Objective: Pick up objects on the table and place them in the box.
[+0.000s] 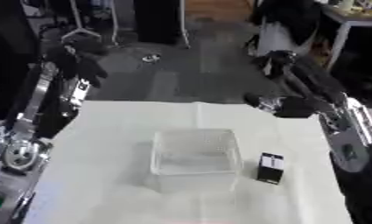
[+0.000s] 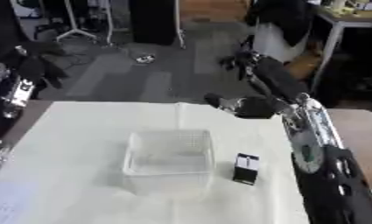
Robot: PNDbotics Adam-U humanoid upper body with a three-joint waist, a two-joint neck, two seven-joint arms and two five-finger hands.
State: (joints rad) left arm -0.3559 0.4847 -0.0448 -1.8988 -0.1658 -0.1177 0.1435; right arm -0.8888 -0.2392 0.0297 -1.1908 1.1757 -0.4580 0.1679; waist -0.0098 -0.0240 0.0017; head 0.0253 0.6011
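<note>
Your clear plastic box (image 1: 194,158) sits mid-frame on the white table (image 1: 96,166), and it looks empty. The small black carton (image 1: 271,168) with a white label stands upright just right of it, apart from the wall. Your right hand (image 2: 238,105) hovers at the table's far edge; I cannot tell how its fingers are set. Your left hand (image 1: 81,54) hangs raised in the upper left, fingers slack. The carton looks about as wide as it is tall: clip it from the side and it may slide against the box.

Both arms (image 1: 54,103) built of black housings with silver joint sections. Round silver disc seen at left elbow (image 1: 19,155). Right forearm (image 2: 311,131) clad in black, with silver near the wrist. Hands black: left hand (image 1: 78,54), right hand (image 2: 246,59).
</note>
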